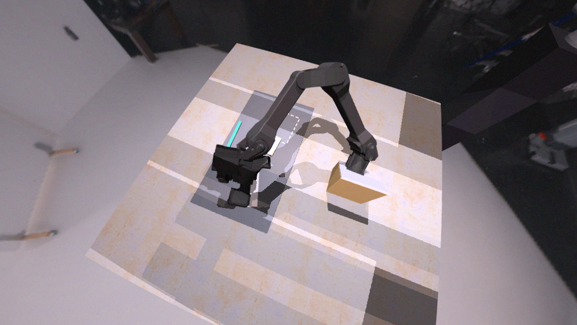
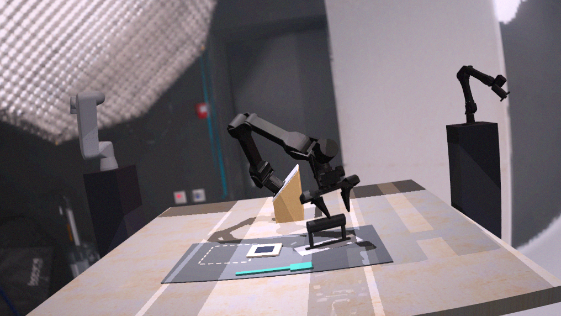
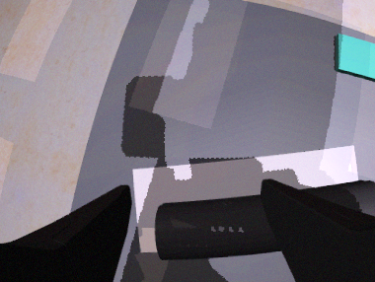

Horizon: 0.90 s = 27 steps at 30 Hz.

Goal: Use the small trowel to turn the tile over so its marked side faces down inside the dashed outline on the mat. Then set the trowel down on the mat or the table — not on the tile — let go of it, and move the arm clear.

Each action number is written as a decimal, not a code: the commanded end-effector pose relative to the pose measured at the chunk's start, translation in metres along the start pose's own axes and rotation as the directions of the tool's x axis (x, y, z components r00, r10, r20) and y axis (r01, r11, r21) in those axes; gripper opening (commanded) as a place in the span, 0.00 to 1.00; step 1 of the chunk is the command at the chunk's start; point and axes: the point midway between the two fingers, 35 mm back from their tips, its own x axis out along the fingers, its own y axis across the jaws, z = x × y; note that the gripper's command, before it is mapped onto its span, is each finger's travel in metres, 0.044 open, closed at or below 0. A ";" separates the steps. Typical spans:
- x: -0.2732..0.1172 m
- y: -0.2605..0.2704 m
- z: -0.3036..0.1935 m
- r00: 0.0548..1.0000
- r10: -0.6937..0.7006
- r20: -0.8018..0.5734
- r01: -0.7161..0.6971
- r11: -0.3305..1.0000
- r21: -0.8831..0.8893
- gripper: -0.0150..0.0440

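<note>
The trowel (image 2: 326, 224) (image 3: 212, 228), a black handle on two posts over a flat white blade, lies upright on the grey mat (image 2: 178, 274) (image 1: 248, 221). My gripper (image 2: 338, 214) (image 3: 196, 192) is open and empty above the handle, its fingers spread along it; one fingertip overlaps the handle in the wrist view, and contact cannot be told. The tile (image 2: 274, 251) (image 1: 274, 147), pale with a dark square, lies flat with its marked side up, at the near right edge of the dashed outline (image 2: 200, 263) (image 1: 299, 118). The arm partly hides the tile in the top view.
A flat teal tool (image 2: 301, 267) (image 1: 234, 133) (image 3: 356, 56) with a thin stem lies along the mat's front edge. A slanted wooden block (image 2: 288, 206) (image 1: 359, 189) carries my arm's base behind the mat. Other arms stand on dark pedestals beyond the table.
</note>
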 end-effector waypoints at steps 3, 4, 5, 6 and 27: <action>-0.002 -0.002 0.002 0.999 0.016 0.049 -0.010 0.992 -0.127 0.76; -0.002 -0.002 0.002 0.998 0.017 0.054 -0.009 0.990 -0.144 0.76; -0.002 -0.002 0.002 0.998 0.019 0.060 -0.009 0.987 -0.161 0.76; -0.002 -0.003 0.002 0.998 0.021 0.065 -0.009 0.984 -0.179 0.76; -0.008 -0.010 -0.011 0.969 0.080 0.233 0.103 0.727 -0.679 0.76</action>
